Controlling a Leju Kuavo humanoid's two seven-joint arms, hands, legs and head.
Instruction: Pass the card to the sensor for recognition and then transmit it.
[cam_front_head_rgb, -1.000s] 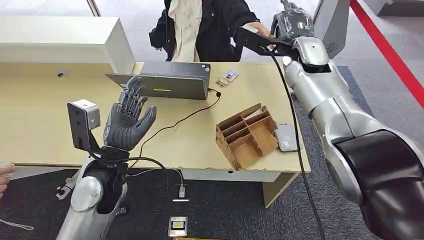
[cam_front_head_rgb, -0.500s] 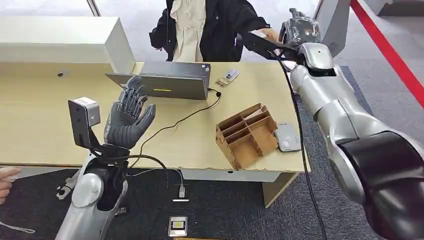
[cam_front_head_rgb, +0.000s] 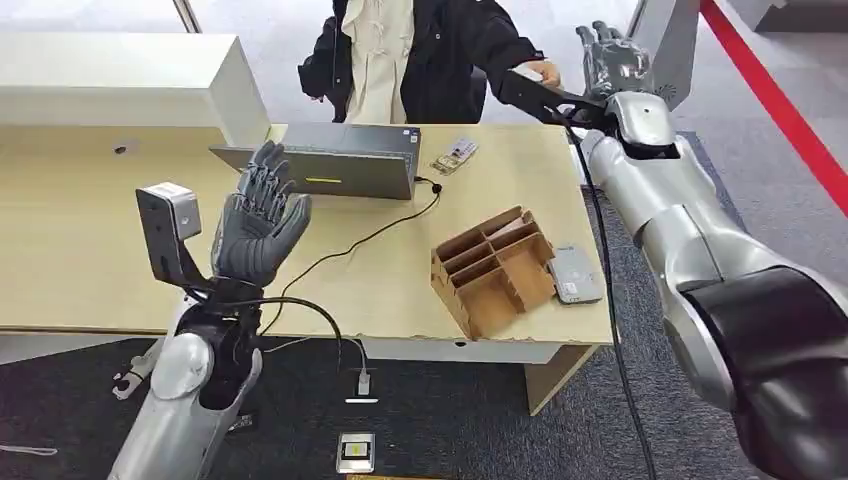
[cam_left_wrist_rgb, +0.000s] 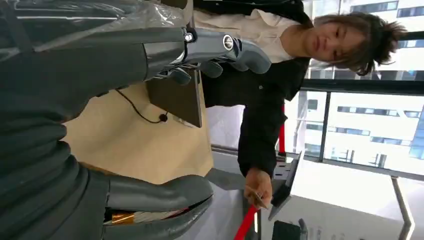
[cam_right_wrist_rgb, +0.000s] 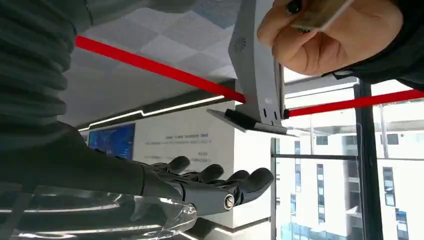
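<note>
Both empty: left robot hand (cam_front_head_rgb: 262, 225) spread above the tabletop (cam_front_head_rgb: 80, 250), right robot hand (cam_front_head_rgb: 612, 58) spread beside the person's hand (cam_right_wrist_rgb: 330, 37) pinching the card (cam_right_wrist_rgb: 320, 11).

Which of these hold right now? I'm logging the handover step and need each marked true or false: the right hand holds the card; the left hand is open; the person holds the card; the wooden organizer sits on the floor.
1. The right hand holds the card. False: its fingers are spread and hold nothing.
2. The left hand is open. True.
3. The person's hand holds the card. True.
4. The wooden organizer sits on the floor. False: it stands on the table, beside a phone.
</note>
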